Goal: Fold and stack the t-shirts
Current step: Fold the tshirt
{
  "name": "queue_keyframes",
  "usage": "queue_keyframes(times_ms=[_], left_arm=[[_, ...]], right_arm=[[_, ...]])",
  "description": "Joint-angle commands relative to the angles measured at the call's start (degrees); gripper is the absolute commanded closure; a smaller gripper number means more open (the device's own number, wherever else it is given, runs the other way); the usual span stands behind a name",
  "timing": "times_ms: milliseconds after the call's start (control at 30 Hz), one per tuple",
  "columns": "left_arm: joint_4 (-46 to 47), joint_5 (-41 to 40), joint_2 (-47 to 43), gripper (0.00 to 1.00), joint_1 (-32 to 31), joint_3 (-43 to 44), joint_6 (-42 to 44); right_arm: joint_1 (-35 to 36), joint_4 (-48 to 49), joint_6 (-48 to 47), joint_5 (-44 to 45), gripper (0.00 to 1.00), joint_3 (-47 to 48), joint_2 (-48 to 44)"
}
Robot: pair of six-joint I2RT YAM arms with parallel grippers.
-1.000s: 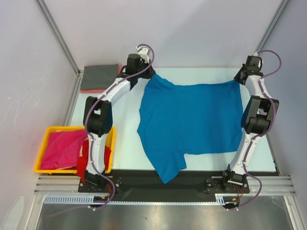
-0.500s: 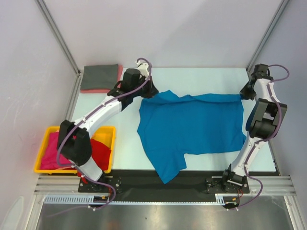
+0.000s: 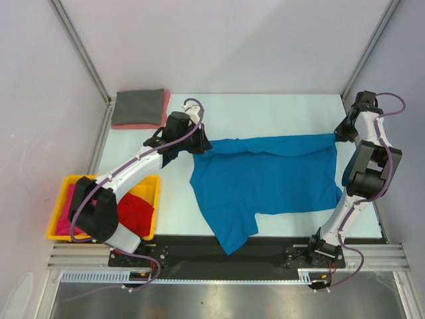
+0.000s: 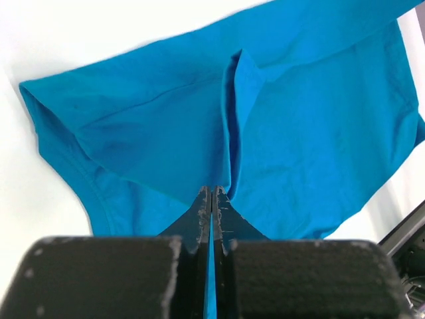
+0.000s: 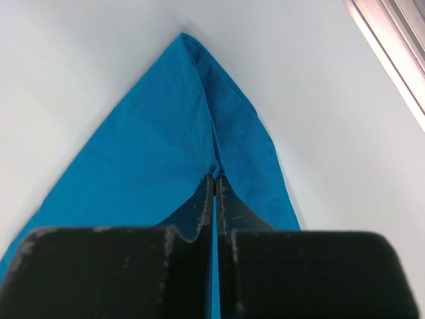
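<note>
A bright blue t-shirt [image 3: 265, 176] lies spread across the middle of the table, its far edge lifted and folded toward me. My left gripper [image 3: 201, 147] is shut on its far left corner; in the left wrist view [image 4: 211, 191] blue cloth [image 4: 299, 133] hangs from the jaws. My right gripper [image 3: 337, 136] is shut on the far right corner, as the right wrist view [image 5: 215, 177] shows, with cloth [image 5: 153, 153] trailing away. A folded dark grey t-shirt [image 3: 137, 106] lies on a salmon pink one [image 3: 136, 125] at the far left. Magenta [image 3: 65, 216] and red [image 3: 136, 211] t-shirts fill the bin.
The yellow plastic bin [image 3: 150, 214] stands on the table's near left corner near my left arm's base. A sleeve of the blue shirt [image 3: 232, 232] hangs over the near table edge onto the black rail. Metal frame posts stand at the far corners.
Both grippers have carried the blue shirt's far edge toward me, folding it over the body. The left arm has swung down and left, covering more of the bin.
</note>
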Motion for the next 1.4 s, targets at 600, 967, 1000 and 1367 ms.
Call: queue_keyframes(times_ms=[600,967,1000,1367], left_arm=[[-1.97,0.72,-0.38,1.0,-0.49,-0.19,0.86],[-3.11,0.19,-0.91,0.99,-0.41,-3.44,1.39],[-3.2,0.19,-1.09,1.0,-0.41,-3.62,1.56],[-3.9,2.03,-1.09,1.0,-0.49,-4.67,3.23]], right_arm=[[-0.56,-4.12,-0.17,5.34,1.0,0.23,2.74],[-1.52,-4.74,-0.87,5.6,1.0,-0.11,4.15],[-1.52,-4.65,-0.87,5.69,1.0,-0.21,3.98],[-1.96,-5.26,-1.49,6.57,0.98,0.32,4.85]])
